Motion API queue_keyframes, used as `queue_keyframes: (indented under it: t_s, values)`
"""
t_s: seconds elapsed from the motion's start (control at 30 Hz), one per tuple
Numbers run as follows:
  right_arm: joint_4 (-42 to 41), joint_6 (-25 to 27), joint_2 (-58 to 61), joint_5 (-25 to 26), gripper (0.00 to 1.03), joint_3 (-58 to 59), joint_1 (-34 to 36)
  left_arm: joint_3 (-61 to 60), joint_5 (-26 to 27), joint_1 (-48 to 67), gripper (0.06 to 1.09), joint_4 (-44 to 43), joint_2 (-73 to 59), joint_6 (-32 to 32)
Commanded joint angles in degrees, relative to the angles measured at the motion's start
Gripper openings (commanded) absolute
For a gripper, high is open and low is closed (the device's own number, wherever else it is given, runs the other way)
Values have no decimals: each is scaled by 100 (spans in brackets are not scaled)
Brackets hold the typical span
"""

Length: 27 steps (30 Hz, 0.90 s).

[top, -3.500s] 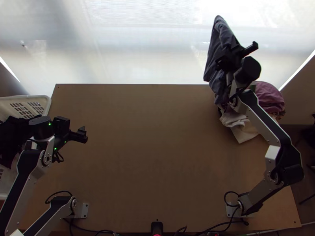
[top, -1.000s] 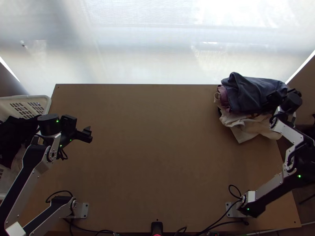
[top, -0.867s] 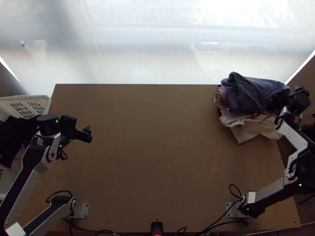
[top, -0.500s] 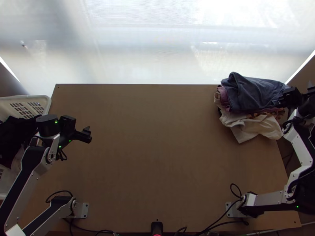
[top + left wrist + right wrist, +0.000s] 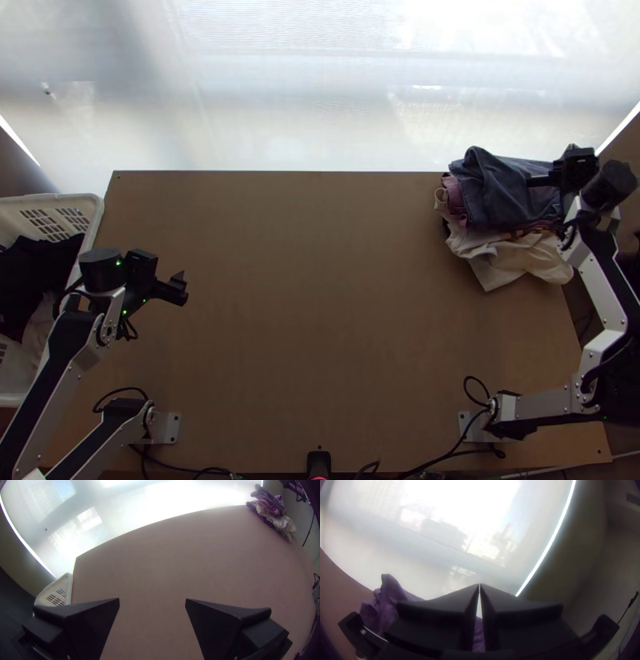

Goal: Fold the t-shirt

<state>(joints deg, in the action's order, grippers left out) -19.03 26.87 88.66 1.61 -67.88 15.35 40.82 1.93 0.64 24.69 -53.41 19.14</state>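
Observation:
A dark blue-grey cloth, likely the t-shirt [image 5: 500, 192], lies bunched on the pile at the table's back right corner. At its right part is my right gripper [image 5: 536, 182], over the cloth. In the right wrist view, this gripper [image 5: 479, 584] has its tips together with no cloth between them, and the cloth [image 5: 388, 603] shows purple beside and behind the fingers. My left gripper [image 5: 182, 290] is above the table's left side, far from the pile. The left wrist view shows that gripper [image 5: 152, 600] with its fingers wide apart and bare table between them.
Beneath the blue-grey cloth are pink-purple cloth [image 5: 453, 196] and cream cloth [image 5: 500, 264]. A white basket [image 5: 94, 210] with dark clothes [image 5: 40, 264] stands at the left edge. Bare wood covers the middle of the table [image 5: 304, 304]. A bright translucent screen [image 5: 280, 96] rises behind.
The blue-grey cloth, earlier hanging at my right gripper beyond the back edge, now lies let go on the pile. The right gripper swung right, then back over the cloth. My left gripper shifted slightly.

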Motion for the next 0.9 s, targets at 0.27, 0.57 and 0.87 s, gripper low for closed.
queue_keyframes:
  t_s: [0.27,0.57,0.87]
  values:
    - [-286,-1870,1487,-802,3,-182,20,-452,-44,-38,102,-280,226,55]
    - [-426,-2028,2436,-987,3,-815,-437,-610,-97,-38,102,-315,419,108]
    - [-435,-1993,2621,-978,3,-305,-428,-689,-123,-135,102,-289,551,169]
